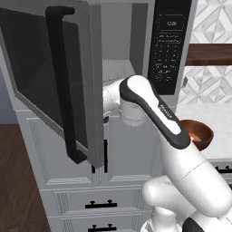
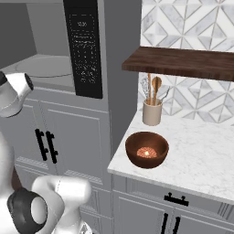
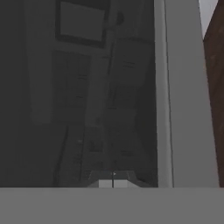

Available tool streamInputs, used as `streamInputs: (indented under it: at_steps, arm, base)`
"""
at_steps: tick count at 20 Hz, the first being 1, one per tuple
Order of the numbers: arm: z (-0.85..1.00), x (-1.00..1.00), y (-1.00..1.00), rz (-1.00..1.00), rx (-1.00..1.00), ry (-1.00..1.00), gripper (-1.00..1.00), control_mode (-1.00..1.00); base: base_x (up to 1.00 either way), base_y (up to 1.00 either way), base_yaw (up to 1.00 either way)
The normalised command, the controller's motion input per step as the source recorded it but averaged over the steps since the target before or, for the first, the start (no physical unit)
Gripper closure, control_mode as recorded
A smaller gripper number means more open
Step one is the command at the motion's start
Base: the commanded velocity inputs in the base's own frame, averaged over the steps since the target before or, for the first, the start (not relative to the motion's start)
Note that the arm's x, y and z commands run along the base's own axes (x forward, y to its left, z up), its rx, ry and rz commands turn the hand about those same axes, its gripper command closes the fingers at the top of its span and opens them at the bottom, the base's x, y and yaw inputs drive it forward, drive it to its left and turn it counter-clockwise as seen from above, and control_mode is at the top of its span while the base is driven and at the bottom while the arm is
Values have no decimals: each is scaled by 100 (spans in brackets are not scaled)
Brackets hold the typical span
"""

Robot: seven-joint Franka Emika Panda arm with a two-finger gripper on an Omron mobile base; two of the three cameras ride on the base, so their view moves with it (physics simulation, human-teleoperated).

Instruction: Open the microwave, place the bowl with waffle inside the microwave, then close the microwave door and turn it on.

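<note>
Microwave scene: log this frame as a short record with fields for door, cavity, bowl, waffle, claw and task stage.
microwave door: swung open, handle bar facing the left base camera
microwave: cavity open, turntable bare, keypad panel to its right
bowl: upright on the white marble counter, right of the microwave, in front of a utensil holder
waffle: orange-brown pieces inside the bowl
claw: shut, holding nothing, close against the door's dark glass
task stage: door open; bowl not yet moved
</note>
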Motion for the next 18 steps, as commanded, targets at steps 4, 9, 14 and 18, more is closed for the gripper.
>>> streamInputs:
  at_steps: [4,9,14,18]
  arm:
    - [0,-35,90,0,0,-6,100,-100]
    - [0,-31,95,0,0,-11,100,-100]
    - [0,-1,100,-3,0,-10,100,-100]
    - [0,2,39,-11,0,-8,100,-100]
  base:
    - [0,0,0]
    - [0,0,0]
    - [0,0,0]
    - [0,0,0]
